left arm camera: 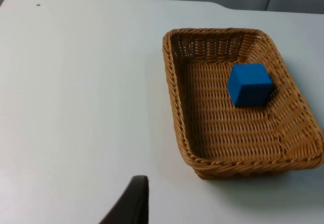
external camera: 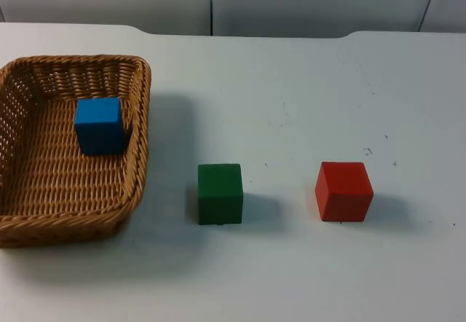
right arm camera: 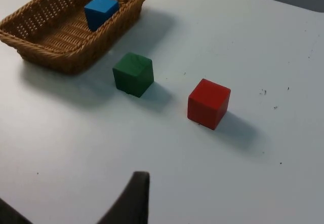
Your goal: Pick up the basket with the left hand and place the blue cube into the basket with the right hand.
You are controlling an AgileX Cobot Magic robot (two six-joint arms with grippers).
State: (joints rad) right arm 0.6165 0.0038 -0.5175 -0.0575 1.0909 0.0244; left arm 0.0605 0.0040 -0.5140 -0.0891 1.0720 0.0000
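Blue cube (external camera: 98, 124) lies inside the wicker basket (external camera: 138, 129), which rests on the white surface (external camera: 306, 103).

The cube sits against the basket's wall on the side toward the green cube (external camera: 220, 193). The green cube stands on the surface just beside the basket, and a red cube (external camera: 344, 191) stands apart beyond it. Of the left claw (left arm camera: 132, 203) one black fingertip shows, and of the right claw (right arm camera: 132, 198) two, set apart, above bare surface, away from basket and cubes; whether the left claw is released or clenched cannot be told.
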